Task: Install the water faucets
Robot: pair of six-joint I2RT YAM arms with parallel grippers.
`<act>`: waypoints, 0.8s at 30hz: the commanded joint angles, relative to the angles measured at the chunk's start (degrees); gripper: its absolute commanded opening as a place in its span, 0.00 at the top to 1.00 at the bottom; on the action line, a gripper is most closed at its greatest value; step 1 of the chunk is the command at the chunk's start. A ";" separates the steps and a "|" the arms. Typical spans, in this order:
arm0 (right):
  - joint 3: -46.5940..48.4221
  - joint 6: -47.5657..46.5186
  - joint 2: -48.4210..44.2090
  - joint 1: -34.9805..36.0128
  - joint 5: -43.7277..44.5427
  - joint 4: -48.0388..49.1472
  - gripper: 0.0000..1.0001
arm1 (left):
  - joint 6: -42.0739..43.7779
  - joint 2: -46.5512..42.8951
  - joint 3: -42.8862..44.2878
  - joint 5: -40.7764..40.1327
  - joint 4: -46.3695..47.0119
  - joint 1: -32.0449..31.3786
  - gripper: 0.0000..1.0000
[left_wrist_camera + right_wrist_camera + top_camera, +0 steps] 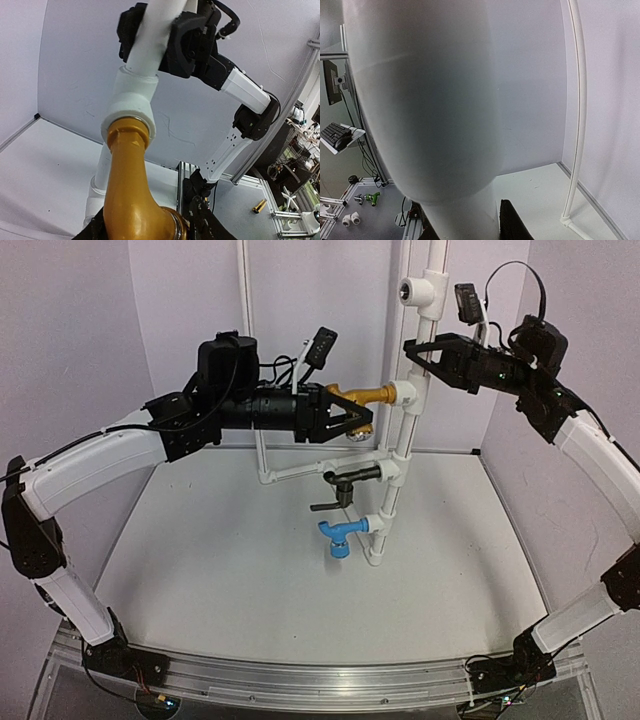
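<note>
From the top external view, the left gripper [352, 415] had closed on the spout end of the brass-gold faucet [372, 395], whose straight stem sat in the upper tee fitting [405, 392]. The black faucet [355, 478] and the blue faucet [340, 533] were already seated in lower fittings on the same stand. The right gripper [428, 352] was clamped on the white pipe [437, 254] just above that tee. In the left wrist view, the brass-gold faucet [127, 185] ran up from between the dark fingers [202, 225] into the tee fitting [132, 105], and the right gripper [162, 35] pinched the white pipe [150, 45] from both sides. The faucet looked like rigid, smooth, glossy metal, probably heavier than the plastic ones and likely to slip when twisted, so a hold across the bend by the spout seemed better than one on the round stem. The right wrist view was about half filled by the white pipe [430, 100], with one finger [512, 222] against it. The thin plastic stand would likely flex without that bracing.
</note>
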 commanded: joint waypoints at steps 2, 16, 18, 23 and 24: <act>-1.14 10.86 1.35 0.65 0.46 -13.34 0.97 | 12.89 -2.13 0.81 -8.18 1.35 0.17 0.31; 0.81 10.36 1.01 0.69 1.65 -13.12 0.38 | -4.89 -13.45 -3.00 -19.69 -7.80 0.17 0.00; 0.60 10.18 0.59 0.69 1.84 -13.14 0.25 | -7.11 -15.63 -3.98 -22.87 -9.15 0.17 0.00; -0.02 8.57 -1.89 0.61 3.21 -13.11 0.02 | -16.74 -18.69 -3.60 -31.91 -15.13 1.85 0.00; 0.15 8.19 -2.35 0.57 3.80 -13.07 0.02 | -18.46 -18.65 -2.70 -32.44 -17.44 2.79 0.00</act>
